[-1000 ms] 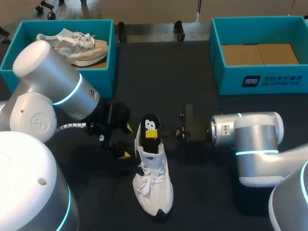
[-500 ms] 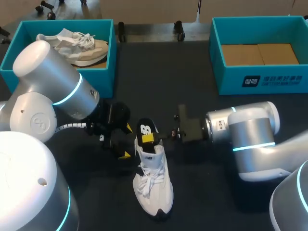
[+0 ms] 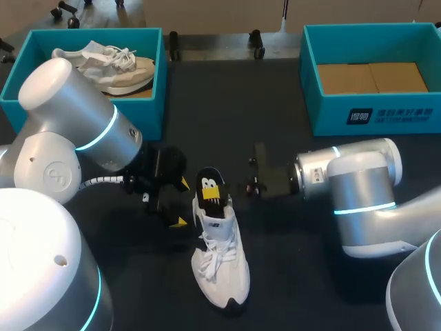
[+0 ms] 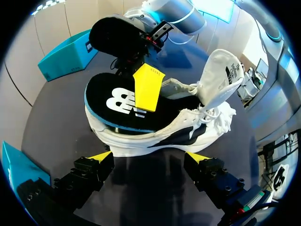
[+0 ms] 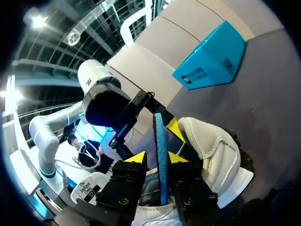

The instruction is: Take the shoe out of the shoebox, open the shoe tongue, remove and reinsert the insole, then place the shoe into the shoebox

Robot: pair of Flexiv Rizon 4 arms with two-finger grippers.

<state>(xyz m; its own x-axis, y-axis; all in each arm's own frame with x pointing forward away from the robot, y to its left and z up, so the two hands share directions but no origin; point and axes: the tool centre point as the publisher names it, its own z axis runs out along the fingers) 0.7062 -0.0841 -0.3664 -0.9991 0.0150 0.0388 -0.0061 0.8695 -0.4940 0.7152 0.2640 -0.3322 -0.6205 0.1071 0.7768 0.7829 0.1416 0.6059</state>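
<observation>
**Head view:** white shoe (image 3: 219,258) lying on the desk (image 3: 227,110). The insole (image 3: 209,186) has its heel end raised above the shoe's heel. My right pincer (image 3: 215,194) is opening around that end. My left pincer (image 3: 182,203) is spread wide just beside the shoe's heel, holding nothing.

**Left wrist view:** tongue (image 4: 221,75) pulled up and forward, away from the shoe's heel.

**Right wrist view:** insole edge-on between my fingers, which are opening to release it.

**Step, as I judge it:** insole reinsertion. The next move calls for letting it settle back inside the shoe, with the left pincer staying open and empty.

Left arm (image 3: 76,131) low at left, left gripper (image 4: 149,157) spread wide; right arm (image 3: 362,183) from right, right gripper (image 5: 157,159) releasing insole (image 5: 159,134).
</observation>
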